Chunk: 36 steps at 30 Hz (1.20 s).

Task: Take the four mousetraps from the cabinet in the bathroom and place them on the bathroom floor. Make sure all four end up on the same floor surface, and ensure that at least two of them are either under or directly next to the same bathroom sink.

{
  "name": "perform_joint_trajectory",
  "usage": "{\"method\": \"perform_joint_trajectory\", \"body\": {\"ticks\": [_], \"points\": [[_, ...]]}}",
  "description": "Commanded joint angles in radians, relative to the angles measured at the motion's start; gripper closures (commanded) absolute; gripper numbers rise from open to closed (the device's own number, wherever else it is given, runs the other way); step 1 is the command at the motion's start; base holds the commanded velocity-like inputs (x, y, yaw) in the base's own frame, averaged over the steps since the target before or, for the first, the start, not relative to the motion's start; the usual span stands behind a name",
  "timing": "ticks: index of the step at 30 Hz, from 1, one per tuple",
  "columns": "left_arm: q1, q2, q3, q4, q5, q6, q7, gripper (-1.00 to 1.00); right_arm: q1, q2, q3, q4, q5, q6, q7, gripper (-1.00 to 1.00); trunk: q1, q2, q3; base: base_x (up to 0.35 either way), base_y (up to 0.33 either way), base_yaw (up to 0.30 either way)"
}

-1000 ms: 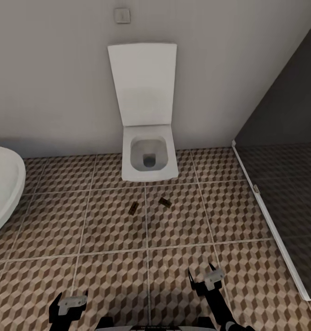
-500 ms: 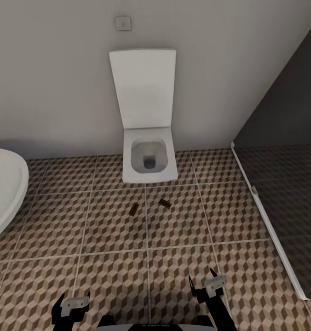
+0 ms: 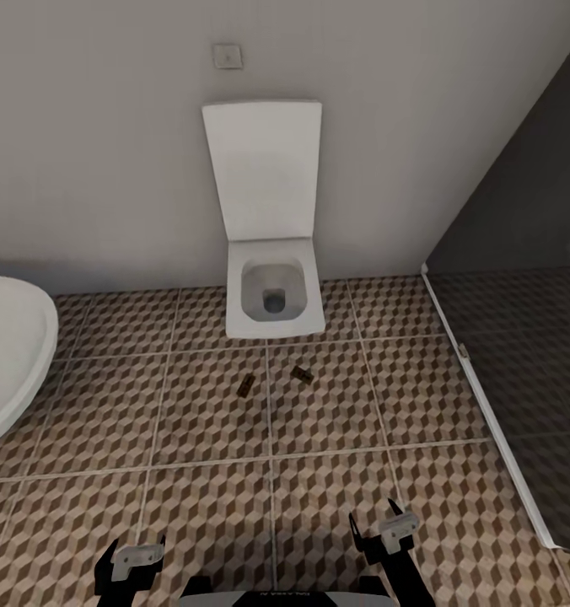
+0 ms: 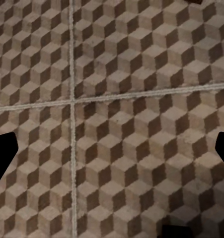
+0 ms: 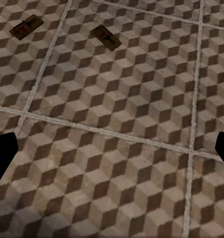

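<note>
A bathroom seen from the robot's head, looking down at the bathroom floor, which is laid with large square tiles in a brown, beige and white cube pattern with pale grout lines. Against the far grey wall stands a white square-edged toilet with its lid raised, and above it a small square wall button. Two mousetraps lie flat on the tiles just in front of the toilet, near each other but not touching: the left mousetrap sits just left of a grout line and the right mousetrap just right of it, slightly farther away. In the right wrist view the same two show as small brown boards with dark wire parts, the left mousetrap and the right mousetrap, each on its own tile. At the left edge curves the rim of a white bathroom sink. On the right, a dark glass shower panel runs along a white floor rail. At the near edge both arms hang low over the tiles, well apart from the traps: the left gripper and the right gripper each have their fingers spread apart and hold nothing
</note>
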Motion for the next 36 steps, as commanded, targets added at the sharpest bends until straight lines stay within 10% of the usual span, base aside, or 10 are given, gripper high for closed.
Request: {"method": "perform_joint_trajectory", "body": {"ticks": [1,36], "points": [[-0.001,-0.001,-0.009,0.003,-0.003,-0.003,0.009,-1.00,0.000,0.000,0.002,0.001,0.009,-0.002,-0.010,-1.00,-0.004,0.007,0.004,0.000,0.000,0.000],[0.000,-0.013,-0.009,0.003,-0.003,0.000,0.010,-1.00,0.003,-0.010,0.002,0.002,0.004,-0.049,-0.012,-1.00,-0.138,0.252,0.166,0.000,0.000,0.000]]}}
